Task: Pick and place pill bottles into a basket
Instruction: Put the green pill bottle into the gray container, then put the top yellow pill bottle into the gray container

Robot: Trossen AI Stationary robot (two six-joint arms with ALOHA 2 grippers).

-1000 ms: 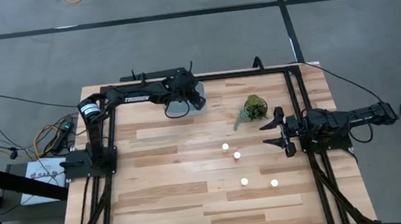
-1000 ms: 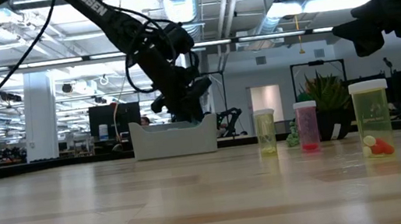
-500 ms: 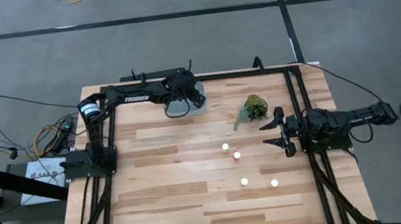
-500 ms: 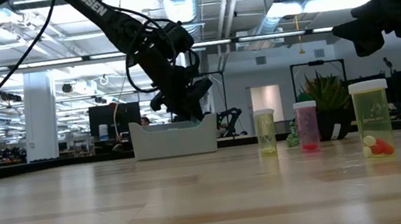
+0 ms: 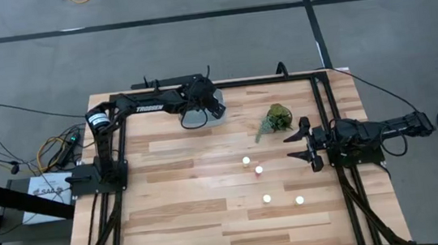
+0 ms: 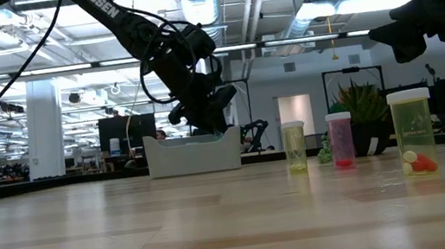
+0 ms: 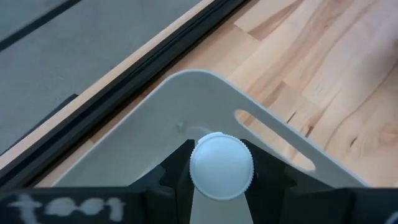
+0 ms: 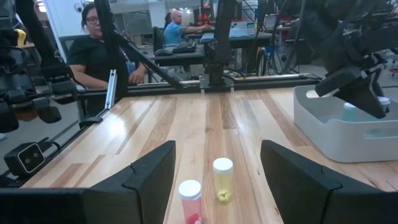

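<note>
My left gripper [image 5: 201, 110] is over the pale basket [image 5: 212, 117] at the table's far side, shut on a pill bottle with a white cap [image 7: 221, 167]. In the low view the gripper [image 6: 207, 120] reaches down to the basket's rim [image 6: 194, 156]. Several white-capped pill bottles stand upright on the table [image 5: 246, 161] [image 5: 258, 170] [image 5: 266, 199] [image 5: 299, 200]. My right gripper [image 5: 301, 145] waits open and empty at the table's right side, beside them. My left gripper pinches the pill bottle between its two fingers [image 7: 176, 177], one on each side just under the white cap [image 7: 221, 167]. The fingers come from above, slanting down. The bottle stands upright in the hold, over the basket's floor [image 7: 186, 99]; whether its base touches, I cannot tell.
A green leafy sprig [image 5: 278, 118] lies between the basket and my right gripper. A black frame rail [image 5: 263, 80] runs along the far edge behind the basket. Bare wood lies at the table's left and near side. People sit beyond the table [image 8: 102, 43].
</note>
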